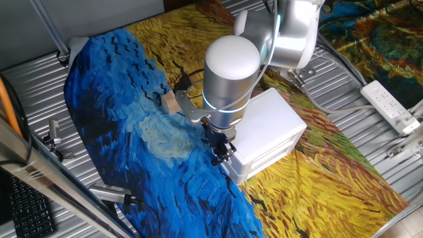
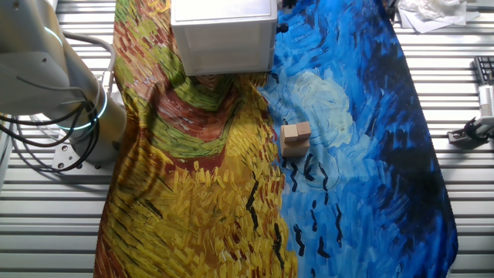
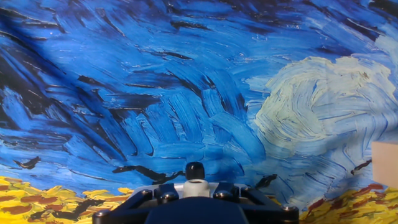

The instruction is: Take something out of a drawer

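The white boxy cabinet (image 1: 274, 125) stands on the painted cloth, and it also shows at the top of the other fixed view (image 2: 224, 31). Thin lines of drawer fronts (image 1: 268, 158) run along its long side. No knob shows. My gripper (image 1: 221, 157) hangs well above the table at the cabinet's near-left corner, right beside the white wall, its dark fingers close together. I cannot tell whether it holds anything. The hand view looks down on blue cloth (image 3: 155, 93); only the gripper's black body (image 3: 196, 208) shows at the bottom edge, no fingertips.
A small wooden block (image 1: 170, 101) lies on the cloth left of the cabinet; it also shows in the other fixed view (image 2: 296, 137) and at the hand view's right edge (image 3: 385, 165). A white power strip (image 1: 390, 104) lies at the right. Cables run behind the arm.
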You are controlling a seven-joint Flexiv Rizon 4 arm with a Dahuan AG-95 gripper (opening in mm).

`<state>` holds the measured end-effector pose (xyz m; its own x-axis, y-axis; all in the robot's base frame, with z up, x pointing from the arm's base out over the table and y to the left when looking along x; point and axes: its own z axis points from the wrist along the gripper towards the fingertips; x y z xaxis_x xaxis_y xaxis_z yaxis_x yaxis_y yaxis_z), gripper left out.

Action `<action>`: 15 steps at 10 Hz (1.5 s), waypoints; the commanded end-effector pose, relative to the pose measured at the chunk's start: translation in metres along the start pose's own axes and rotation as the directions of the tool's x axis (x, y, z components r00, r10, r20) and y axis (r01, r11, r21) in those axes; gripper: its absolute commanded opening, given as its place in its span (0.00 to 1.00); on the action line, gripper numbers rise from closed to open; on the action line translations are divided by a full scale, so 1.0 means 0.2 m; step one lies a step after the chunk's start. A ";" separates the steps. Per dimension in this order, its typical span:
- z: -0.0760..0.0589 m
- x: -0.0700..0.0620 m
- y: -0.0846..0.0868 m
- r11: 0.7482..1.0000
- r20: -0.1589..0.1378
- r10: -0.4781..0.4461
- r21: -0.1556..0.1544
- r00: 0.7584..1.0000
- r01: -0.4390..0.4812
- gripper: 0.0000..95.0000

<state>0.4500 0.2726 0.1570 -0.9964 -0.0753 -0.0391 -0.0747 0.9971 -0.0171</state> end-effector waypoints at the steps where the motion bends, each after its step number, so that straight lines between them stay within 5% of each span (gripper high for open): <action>1: 0.01 0.00 0.00 1.000 0.002 0.000 -0.001 1.000 0.000 0.20; 4: 0.01 0.00 0.00 1.000 0.003 0.003 -0.002 1.000 -0.003 0.20; 5: 0.01 0.00 0.00 1.000 0.004 0.011 -0.007 1.000 -0.011 0.00; 15: 0.00 -0.01 0.01 1.000 0.016 0.007 -0.004 1.000 -0.007 0.00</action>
<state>0.4521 0.2742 0.1565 -0.9961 -0.0696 -0.0539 -0.0690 0.9975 -0.0122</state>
